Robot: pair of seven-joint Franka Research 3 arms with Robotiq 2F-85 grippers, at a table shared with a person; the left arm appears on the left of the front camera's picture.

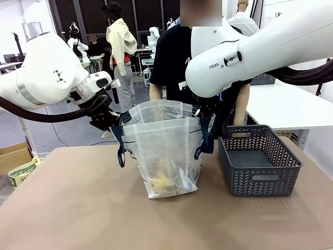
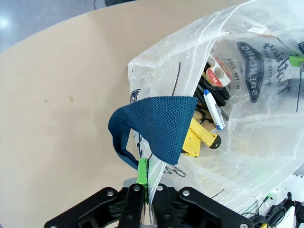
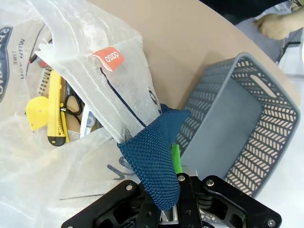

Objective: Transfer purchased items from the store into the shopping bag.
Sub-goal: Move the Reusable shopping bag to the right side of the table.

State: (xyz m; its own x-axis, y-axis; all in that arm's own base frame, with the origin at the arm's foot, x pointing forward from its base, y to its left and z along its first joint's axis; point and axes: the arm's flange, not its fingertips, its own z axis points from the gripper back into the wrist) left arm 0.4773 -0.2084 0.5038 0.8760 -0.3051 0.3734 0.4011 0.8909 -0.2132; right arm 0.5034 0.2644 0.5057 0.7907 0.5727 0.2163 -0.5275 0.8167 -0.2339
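The clear plastic shopping bag (image 1: pixel 164 148) stands open mid-table, held up by both arms. My left gripper (image 1: pixel 112 125) is shut on its left edge by the navy strap (image 2: pixel 156 126); my right gripper (image 1: pixel 204 115) is shut on the bag's right navy strap (image 3: pixel 154 161). Inside lie purchased items: a yellow utility knife (image 2: pixel 199 137), a marker pen (image 2: pixel 213 109), black-handled scissors (image 3: pixel 75 107) and a tape roll (image 2: pixel 217 73). The dark grey lattice basket (image 1: pixel 260 159) sits right of the bag with nothing inside.
A person in a black top (image 1: pixel 174 62) stands behind the bag at the table's far side, one hand (image 3: pixel 278 23) beyond the basket. A cardboard box (image 1: pixel 15 159) sits off the table's left edge. A white table (image 1: pixel 289 107) stands at back right.
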